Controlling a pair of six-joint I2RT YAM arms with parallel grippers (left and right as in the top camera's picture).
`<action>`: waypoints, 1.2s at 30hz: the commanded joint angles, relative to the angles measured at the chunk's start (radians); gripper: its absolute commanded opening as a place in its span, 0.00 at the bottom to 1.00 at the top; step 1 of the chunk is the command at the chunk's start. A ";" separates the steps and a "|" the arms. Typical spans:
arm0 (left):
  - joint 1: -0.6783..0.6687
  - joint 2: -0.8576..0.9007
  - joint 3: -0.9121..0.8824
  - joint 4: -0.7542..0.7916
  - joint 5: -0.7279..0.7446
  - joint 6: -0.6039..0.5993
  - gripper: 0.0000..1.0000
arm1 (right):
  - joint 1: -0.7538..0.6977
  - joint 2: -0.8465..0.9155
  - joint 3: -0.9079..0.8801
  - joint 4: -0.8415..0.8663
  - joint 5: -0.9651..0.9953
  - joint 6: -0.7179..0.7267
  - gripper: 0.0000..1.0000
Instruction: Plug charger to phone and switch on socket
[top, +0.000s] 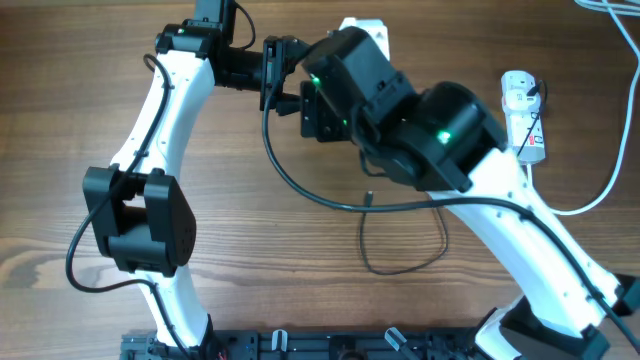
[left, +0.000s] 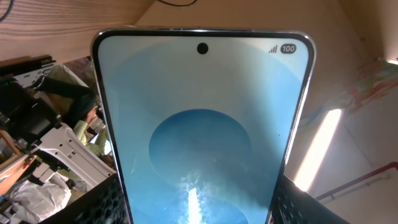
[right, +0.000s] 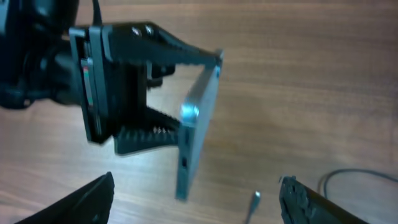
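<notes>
My left gripper (top: 278, 75) is shut on the phone (left: 202, 130), whose cyan screen fills the left wrist view. In the right wrist view the phone (right: 198, 121) shows edge-on, held above the table with its port end towards my right gripper (right: 199, 208). That gripper is open and empty. The charger's small connector tip (right: 254, 202) lies on the table between the right fingers, below and right of the phone's end. Overhead, the thin black cable (top: 400, 262) loops on the table, with its tip (top: 368, 197) pointing up. The white socket (top: 522, 115) lies at the far right.
The socket's thick white cord (top: 610, 180) curves along the right edge of the wooden table (top: 260, 250). A white object (top: 368, 30) shows behind the right arm at the back. The right arm's body does not fully hide the phone overhead.
</notes>
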 joint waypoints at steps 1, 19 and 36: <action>0.000 -0.034 0.023 -0.001 0.027 0.020 0.58 | 0.002 0.045 0.023 0.021 0.043 0.027 0.81; -0.008 -0.034 0.023 -0.001 0.035 0.020 0.59 | 0.000 0.071 0.021 0.077 0.125 0.048 0.60; -0.011 -0.034 0.023 -0.001 0.069 0.020 0.59 | -0.001 0.103 0.021 0.087 0.156 0.047 0.48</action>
